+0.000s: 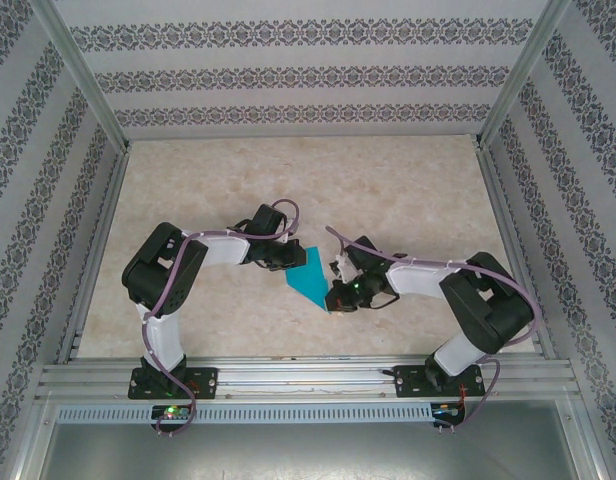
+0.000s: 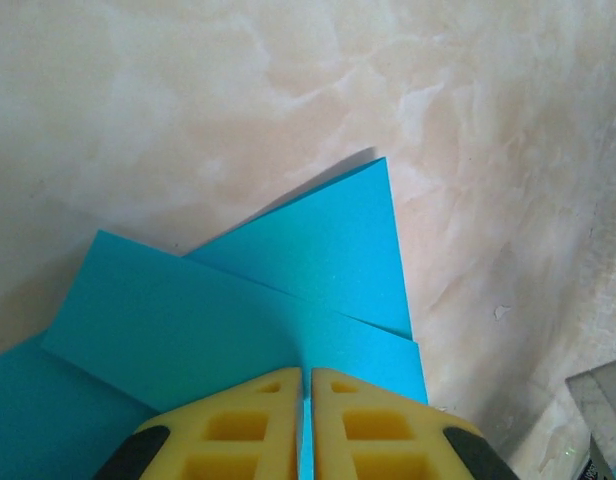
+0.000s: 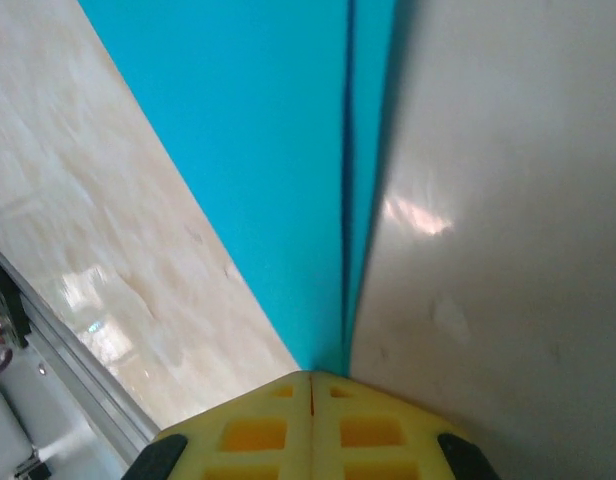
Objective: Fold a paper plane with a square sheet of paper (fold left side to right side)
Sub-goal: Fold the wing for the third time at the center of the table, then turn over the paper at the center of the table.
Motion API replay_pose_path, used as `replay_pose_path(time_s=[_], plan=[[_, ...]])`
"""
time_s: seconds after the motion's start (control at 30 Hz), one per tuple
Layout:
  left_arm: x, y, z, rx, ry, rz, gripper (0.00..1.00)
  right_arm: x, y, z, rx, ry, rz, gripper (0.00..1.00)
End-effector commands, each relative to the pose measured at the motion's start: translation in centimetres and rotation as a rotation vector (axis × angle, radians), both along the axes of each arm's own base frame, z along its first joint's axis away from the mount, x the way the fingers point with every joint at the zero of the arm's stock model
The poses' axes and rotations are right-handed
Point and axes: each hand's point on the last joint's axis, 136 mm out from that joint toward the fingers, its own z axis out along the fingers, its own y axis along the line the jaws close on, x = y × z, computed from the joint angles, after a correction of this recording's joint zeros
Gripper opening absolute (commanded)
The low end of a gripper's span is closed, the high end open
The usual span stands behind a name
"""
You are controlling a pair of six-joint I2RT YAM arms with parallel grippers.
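The teal-blue square sheet of paper (image 1: pixel 310 278) lies mid-table, folded into overlapping layers that narrow to a point toward the near edge. My left gripper (image 1: pixel 286 262) sits at its far left edge. In the left wrist view the yellow fingertips (image 2: pixel 308 372) stand almost together with a thin strip of the paper (image 2: pixel 238 310) rising into the slit between them. My right gripper (image 1: pixel 336 297) is at the paper's near point. In the right wrist view its fingertips (image 3: pixel 311 376) are shut tight, right where a crease of the paper (image 3: pixel 268 150) ends; nothing shows between them.
Marbled beige tabletop (image 1: pixel 388 190) surrounds the paper. Aluminium frame rails (image 1: pixel 288 375) run along the near edge and both sides, with patterned walls behind. A rail (image 3: pixel 48 350) shows at the lower left of the right wrist view.
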Motion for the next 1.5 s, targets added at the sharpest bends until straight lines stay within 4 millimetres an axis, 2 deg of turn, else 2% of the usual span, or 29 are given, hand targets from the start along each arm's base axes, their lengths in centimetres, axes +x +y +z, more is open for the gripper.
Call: replay_pose_path(time_s=[0.0,0.07,0.13,0.23,0.33,0.47,0.63,0.77,0.9,1.03,1.23,1.33,1.47], plan=[[-0.1,1.6,-0.9,0.058,0.021,0.047,0.15,-3.9,-2.3,-0.3,-0.077,0.118,0.033,0.0],[0.3,0.9,0.3,0.02,0.0,0.036,0.19,-3.2,-2.2,1.0,-0.048,0.076,0.028,0.0],[0.8,0.2,1.9,-0.024,-0.023,0.027,0.24,-2.0,-2.0,2.8,0.009,0.014,0.019,0.05],[1.6,-0.9,4.8,-0.093,-0.07,0.011,0.34,0.4,-2.1,4.9,0.077,-0.09,-0.009,0.2],[2.4,-1.1,7.9,-0.128,-0.147,0.015,0.41,3.2,-2.1,6.4,0.119,-0.205,-0.036,0.38],[2.7,0.7,10.6,-0.086,-0.263,0.056,0.44,6.6,-1.3,7.1,0.155,-0.327,-0.045,0.52],[1.4,4.5,12.1,-0.001,-0.367,0.14,0.47,9.5,0.4,7.0,0.198,-0.401,-0.012,0.55],[0.0,7.3,12.5,0.014,-0.407,0.215,0.52,11.0,1.5,5.9,0.221,-0.399,0.011,0.56],[-1.1,8.9,12.7,0.008,-0.419,0.258,0.55,12.0,2.4,4.5,0.228,-0.368,0.03,0.54],[-1.6,9.6,12.6,0.001,-0.413,0.267,0.56,12.3,3.1,3.7,0.253,-0.345,0.041,0.48],[-1.6,9.4,12.8,-0.056,-0.411,0.268,0.57,12.2,3.5,3.4,0.274,-0.328,0.049,0.23],[-1.5,9.1,13.7,-0.094,-0.428,0.261,0.57,12.3,3.3,4.4,0.282,-0.359,0.043,0.09],[-1.6,8.2,15.9,-0.178,-0.483,0.225,0.57,12.5,2.9,7.4,0.318,-0.443,0.036,0.0]])
